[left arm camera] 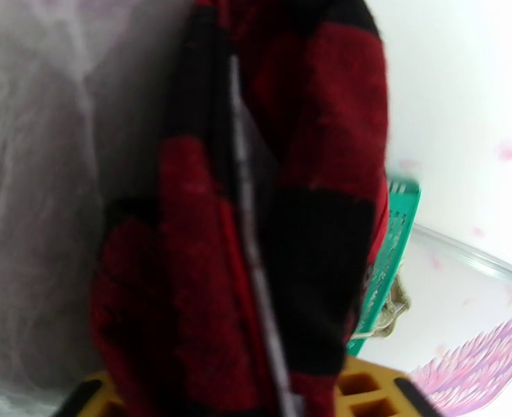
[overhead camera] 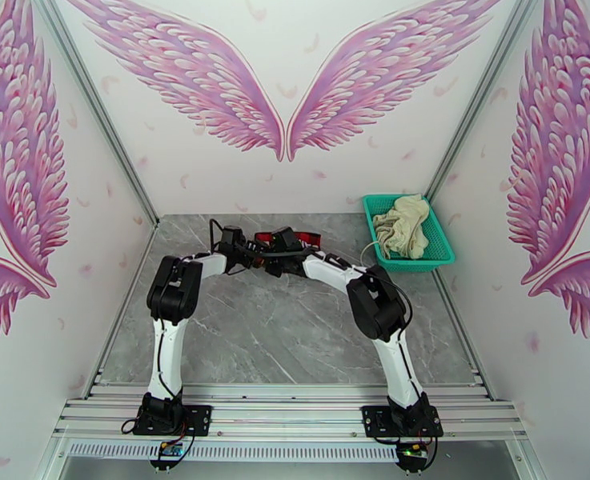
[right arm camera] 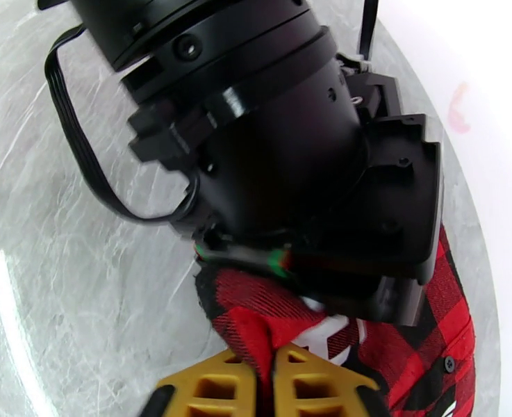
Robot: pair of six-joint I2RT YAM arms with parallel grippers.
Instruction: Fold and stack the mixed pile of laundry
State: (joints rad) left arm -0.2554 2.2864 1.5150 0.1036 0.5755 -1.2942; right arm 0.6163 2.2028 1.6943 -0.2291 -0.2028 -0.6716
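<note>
The red-and-black check shirt (overhead camera: 314, 236) lies bunched at the far middle of the table, mostly hidden under both wrists. In the left wrist view the shirt (left arm camera: 256, 224) hangs as a thick fold between the yellow fingers (left arm camera: 367, 390), and my left gripper (left arm camera: 228, 401) is shut on it. My right gripper (right arm camera: 266, 373) pinches a red fold of the shirt (right arm camera: 422, 342) between nearly closed fingers (right arm camera: 207, 390), right below the left arm's black wrist (right arm camera: 269, 133). The cream garment (overhead camera: 403, 222) sits crumpled in the basket.
The teal mesh basket (overhead camera: 411, 266) stands at the back right corner, and the basket (left arm camera: 394, 231) also shows behind the shirt in the left wrist view. Grey marble tabletop (overhead camera: 278, 338) lies bare between the arms' bases. Winged walls close in on three sides.
</note>
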